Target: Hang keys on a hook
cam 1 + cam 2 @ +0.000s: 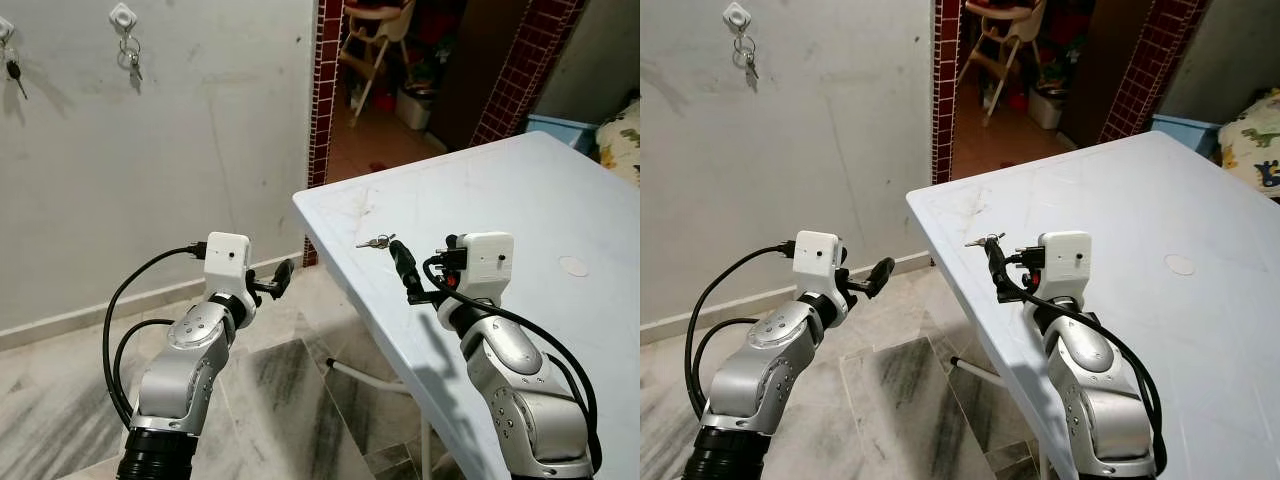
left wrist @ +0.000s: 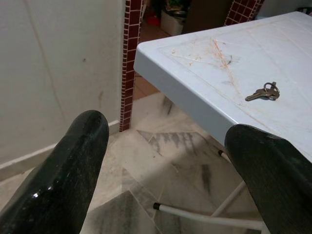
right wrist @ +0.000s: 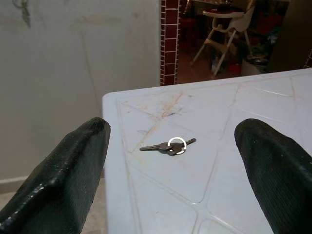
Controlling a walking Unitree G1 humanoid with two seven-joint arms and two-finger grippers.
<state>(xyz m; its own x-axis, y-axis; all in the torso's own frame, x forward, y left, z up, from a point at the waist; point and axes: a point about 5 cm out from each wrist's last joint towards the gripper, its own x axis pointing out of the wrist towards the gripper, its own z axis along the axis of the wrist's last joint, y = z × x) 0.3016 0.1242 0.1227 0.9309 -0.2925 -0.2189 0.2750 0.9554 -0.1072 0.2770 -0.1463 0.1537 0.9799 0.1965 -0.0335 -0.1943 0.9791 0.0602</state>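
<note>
1. The keys [image 1: 376, 241] lie flat on the pale blue table [image 1: 560, 200], centre of the frame, near its back-left corner.
2. The right gripper [image 1: 405, 262] hovers just short of them, fingers spread wide and holding nothing; the wrist view frames the keys between both fingers.
3. The left gripper [image 1: 283, 276] is also spread and empty, over the floor at centre-left.
4. 2 wall hooks [image 1: 122, 17] at the upper left already carry keys.
5. Risk: flat, thin keys may slide or get nudged off the nearby edge if the fingers close too high.
6. Risk: the small ring could miss a hook.
</note>
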